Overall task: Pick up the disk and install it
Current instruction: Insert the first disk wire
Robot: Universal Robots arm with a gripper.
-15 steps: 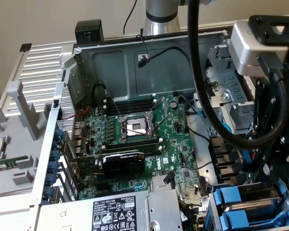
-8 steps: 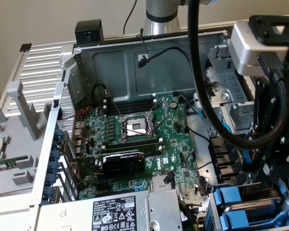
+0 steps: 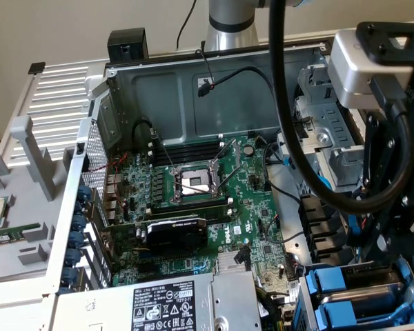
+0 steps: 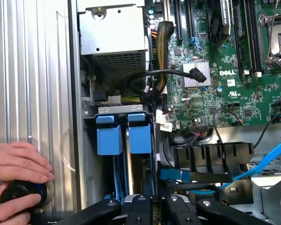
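Beside my pincer (image 4: 153,200), a person's hand (image 4: 16,164) curls round a black knob (image 4: 19,196). Straight ahead, the drive cage (image 4: 119,109) holds two blue carriers (image 4: 107,139) side by side — the disk (image 4: 140,139) is the one in line with me. My grip — empty.

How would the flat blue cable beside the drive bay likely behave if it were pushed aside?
The blue cable is a thin flat ribbon lying in a loose sweep, so it would probably bend easily and feel light. Its ends look tucked among other wiring, so it may spring back rather than stay put.
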